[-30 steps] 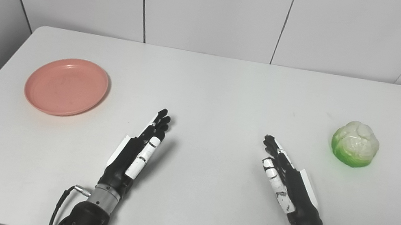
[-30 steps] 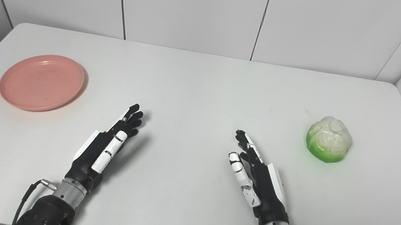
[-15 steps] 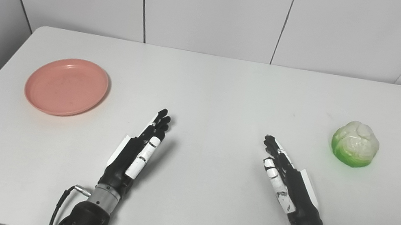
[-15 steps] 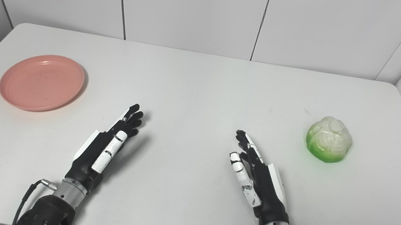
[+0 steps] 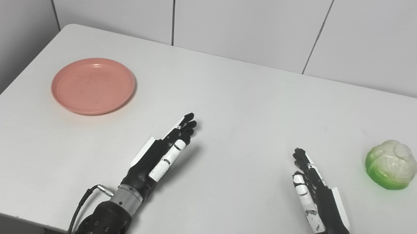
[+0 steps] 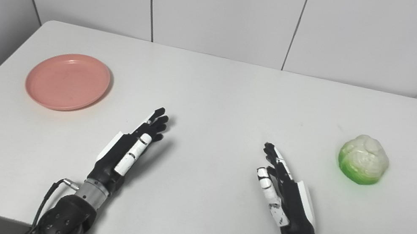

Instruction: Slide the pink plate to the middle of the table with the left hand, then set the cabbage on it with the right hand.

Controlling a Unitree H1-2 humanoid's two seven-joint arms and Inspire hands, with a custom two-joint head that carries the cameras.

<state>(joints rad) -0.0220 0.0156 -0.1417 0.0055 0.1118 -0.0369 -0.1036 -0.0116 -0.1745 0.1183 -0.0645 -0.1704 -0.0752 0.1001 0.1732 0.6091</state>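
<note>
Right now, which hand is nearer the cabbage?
Right. The right hand lies to the left of the cabbage and nearer the robot; the left hand is much farther left.

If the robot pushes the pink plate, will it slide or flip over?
The pink plate will probably slide: it is shallow, sits flat and the white table looks smooth. It looks like stiff plastic, so likely light and unbending. A push down on its raised rim might tip it a little.
</note>
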